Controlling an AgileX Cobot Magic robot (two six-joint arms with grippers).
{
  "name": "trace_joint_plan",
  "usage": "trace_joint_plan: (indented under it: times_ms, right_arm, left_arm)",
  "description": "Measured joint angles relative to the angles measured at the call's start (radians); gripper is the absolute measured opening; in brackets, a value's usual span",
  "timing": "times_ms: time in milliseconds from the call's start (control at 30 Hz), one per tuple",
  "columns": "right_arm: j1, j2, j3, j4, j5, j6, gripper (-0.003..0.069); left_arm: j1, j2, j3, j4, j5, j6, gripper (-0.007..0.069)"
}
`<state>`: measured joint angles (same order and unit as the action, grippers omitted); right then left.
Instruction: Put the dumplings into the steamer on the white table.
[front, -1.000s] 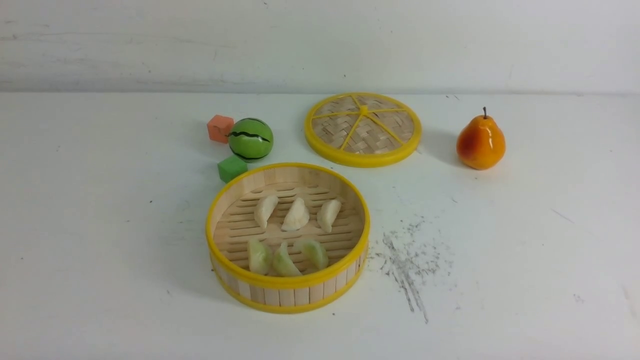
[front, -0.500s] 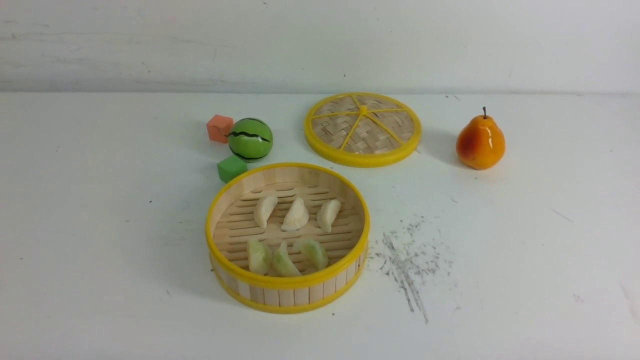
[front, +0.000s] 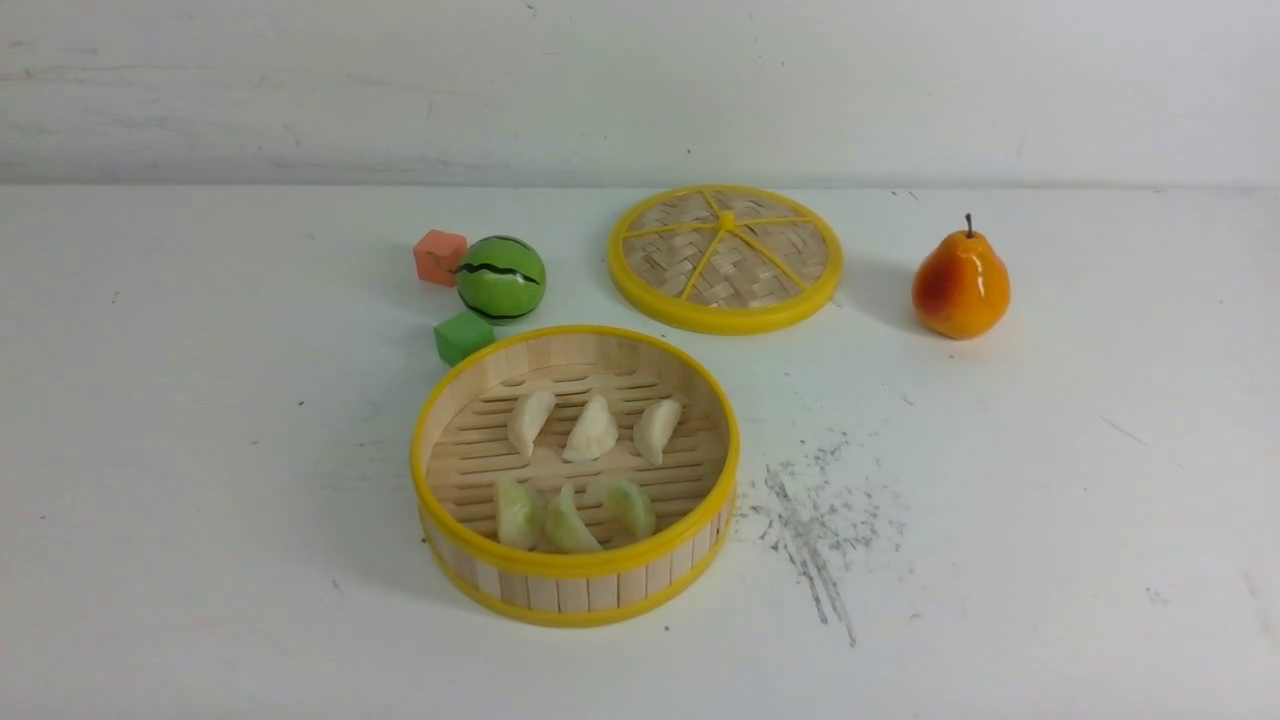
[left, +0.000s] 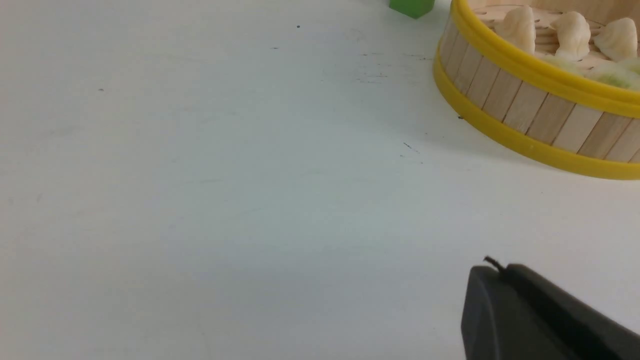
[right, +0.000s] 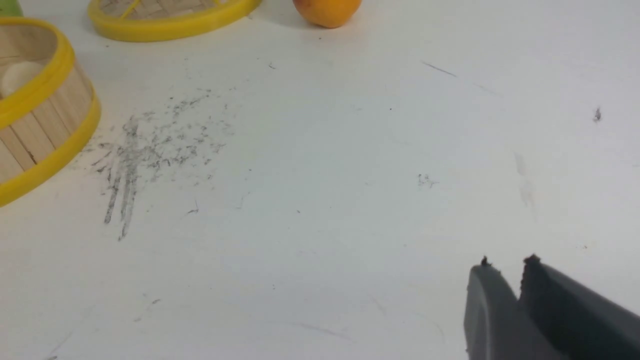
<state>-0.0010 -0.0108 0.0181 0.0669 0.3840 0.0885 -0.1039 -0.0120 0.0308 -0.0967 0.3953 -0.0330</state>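
The steamer (front: 575, 590) stands on the white table (front: 200, 450) near the front middle. Three cream dumplings (front: 592, 428) lie in a row on its slatted floor, with three pale green dumplings (front: 570, 515) in a row nearer me. The steamer also shows in the left wrist view (left: 520, 105) and the right wrist view (right: 45, 130). Neither arm appears in the front view. My left gripper (left: 500, 267) is shut and empty over bare table, apart from the steamer. My right gripper (right: 507, 265) is partly open and empty over bare table to the steamer's right.
The woven yellow-rimmed lid (front: 725, 258) lies flat behind the steamer. An orange pear (front: 960, 285) stands at the back right. A green striped ball (front: 501, 279), an orange cube (front: 440, 256) and a green cube (front: 463, 336) sit behind the steamer's left. Grey scuffs (front: 815, 525) mark the table.
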Motion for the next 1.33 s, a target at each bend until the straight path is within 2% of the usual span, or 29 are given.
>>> trace_joint_plan:
  times_ms: [1333]
  right_arm:
    - [0.000, 0.000, 0.000, 0.000, 0.000, 0.000, 0.0133]
  left_arm:
    - [0.000, 0.000, 0.000, 0.000, 0.000, 0.001, 0.0006]
